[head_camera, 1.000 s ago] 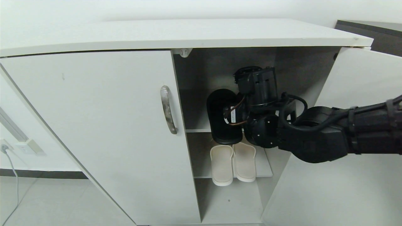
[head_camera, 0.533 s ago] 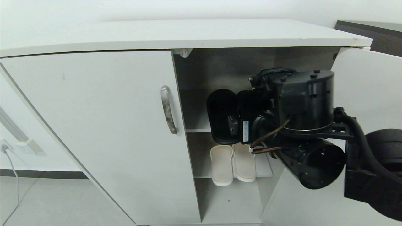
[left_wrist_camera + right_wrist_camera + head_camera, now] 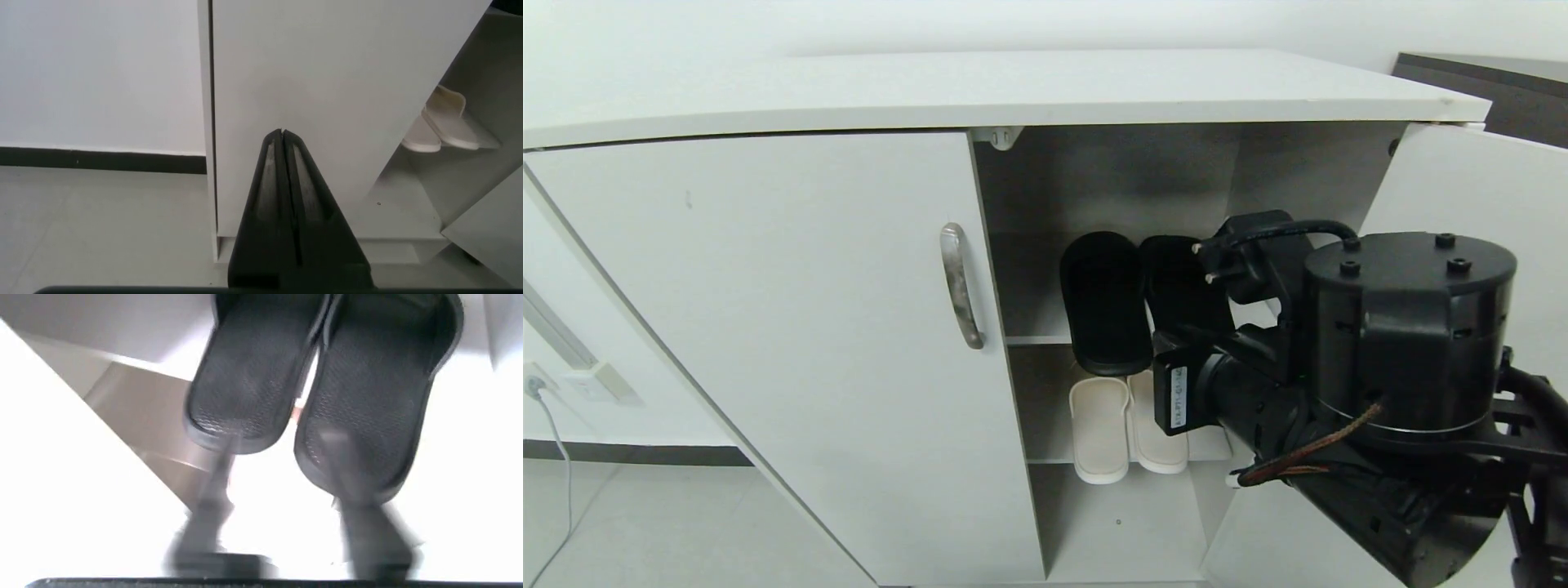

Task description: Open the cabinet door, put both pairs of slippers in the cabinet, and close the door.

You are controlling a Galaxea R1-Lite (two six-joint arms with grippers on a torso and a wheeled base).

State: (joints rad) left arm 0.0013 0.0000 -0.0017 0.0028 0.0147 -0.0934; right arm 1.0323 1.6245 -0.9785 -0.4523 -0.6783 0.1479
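A pair of black slippers (image 3: 1104, 302) lies side by side on the upper shelf of the white cabinet (image 3: 1013, 82), heels at the shelf's front edge. A pair of white slippers (image 3: 1127, 420) rests on the shelf below. My right arm (image 3: 1405, 343) hangs in front of the opening. In the right wrist view my right gripper (image 3: 278, 445) is closing just off the heels of the black slippers (image 3: 261, 376), holding nothing. My left gripper (image 3: 282, 135) is shut and empty, low down facing the closed left door (image 3: 327, 73), with the white slippers (image 3: 445, 126) off to one side.
The cabinet's left door (image 3: 768, 327) with its metal handle (image 3: 960, 286) is closed. The right door (image 3: 1462, 188) stands swung open beside my right arm. A wall socket with a cable (image 3: 535, 384) sits low on the left above bare floor.
My right arm has drawn back out of the cabinet toward the camera. It has let go of the black slippers, which stay on the upper shelf; the second one now shows.
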